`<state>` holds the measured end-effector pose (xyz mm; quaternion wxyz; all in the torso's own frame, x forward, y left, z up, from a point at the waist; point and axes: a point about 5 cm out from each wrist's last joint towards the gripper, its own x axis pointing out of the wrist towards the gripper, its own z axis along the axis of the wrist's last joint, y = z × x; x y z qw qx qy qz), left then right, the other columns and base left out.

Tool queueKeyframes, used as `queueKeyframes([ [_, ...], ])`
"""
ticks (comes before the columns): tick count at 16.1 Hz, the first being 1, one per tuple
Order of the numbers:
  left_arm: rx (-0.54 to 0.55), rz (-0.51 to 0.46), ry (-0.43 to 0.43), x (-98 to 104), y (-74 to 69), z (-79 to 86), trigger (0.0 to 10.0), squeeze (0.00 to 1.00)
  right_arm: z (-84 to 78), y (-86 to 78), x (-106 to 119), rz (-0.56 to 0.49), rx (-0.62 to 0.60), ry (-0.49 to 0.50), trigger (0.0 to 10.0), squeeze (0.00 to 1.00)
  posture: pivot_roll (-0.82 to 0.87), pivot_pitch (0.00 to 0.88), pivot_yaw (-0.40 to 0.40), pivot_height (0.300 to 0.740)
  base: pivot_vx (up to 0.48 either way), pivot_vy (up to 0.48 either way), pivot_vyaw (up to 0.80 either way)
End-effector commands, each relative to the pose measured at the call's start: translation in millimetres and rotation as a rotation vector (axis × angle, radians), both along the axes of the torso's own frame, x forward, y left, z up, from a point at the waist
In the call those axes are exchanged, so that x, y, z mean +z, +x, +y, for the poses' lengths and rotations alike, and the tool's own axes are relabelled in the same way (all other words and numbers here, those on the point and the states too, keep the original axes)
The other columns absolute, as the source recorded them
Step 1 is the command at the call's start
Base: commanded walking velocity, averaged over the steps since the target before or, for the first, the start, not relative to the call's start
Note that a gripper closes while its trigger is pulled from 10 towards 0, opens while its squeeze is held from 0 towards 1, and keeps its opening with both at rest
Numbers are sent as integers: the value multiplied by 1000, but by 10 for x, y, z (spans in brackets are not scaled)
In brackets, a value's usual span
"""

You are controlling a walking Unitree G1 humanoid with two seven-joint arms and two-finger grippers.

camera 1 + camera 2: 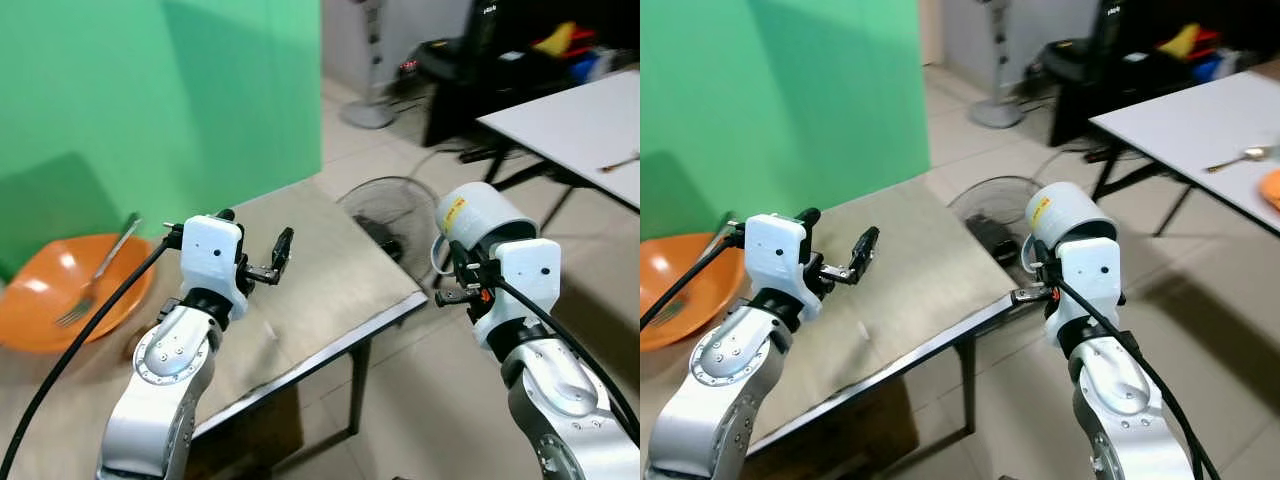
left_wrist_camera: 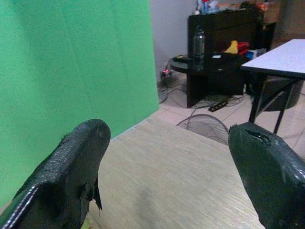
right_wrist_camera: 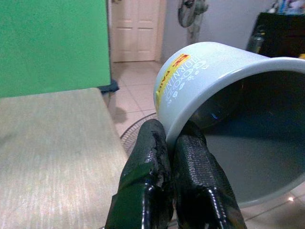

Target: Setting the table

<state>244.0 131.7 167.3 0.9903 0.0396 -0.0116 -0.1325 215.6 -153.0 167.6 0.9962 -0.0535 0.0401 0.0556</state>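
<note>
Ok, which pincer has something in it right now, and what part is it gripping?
The right pincer grips the pale blue mug by its rim, with the mug tipped on its side. The left pincer is open, holding nothing.

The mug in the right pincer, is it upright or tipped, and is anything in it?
Tipped. The mug is clamped by its rim in the right pincer, with its mouth facing the wrist camera. The visible inside looks empty.

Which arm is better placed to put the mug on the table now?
The right: the right hand already pinches the mug by its rim beside the table. The left hand is open.
</note>
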Motion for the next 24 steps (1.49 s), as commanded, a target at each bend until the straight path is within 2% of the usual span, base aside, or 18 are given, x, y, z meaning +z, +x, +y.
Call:
queueKeyframes([
  [1, 7, -12, 12, 35, 6, 6, 10000, 0, 2, 3, 33, -10, 4, 4, 10000, 0, 89, 11, 26, 740, 0, -255, 0],
  [6, 1, -8, 5, 32, 11, -23, 10000, 0, -26, 4, 20, 8, -16, 18, 10000, 0, 83, 14, 26, 740, 0, -290, -384],
  [24, -45, -3, 7, 14, 43, -91, 10000, 0, -74, -29, 33, -1, -76, 24, 10000, 0, 53, 0, 44, 740, 0, -292, 0],
])
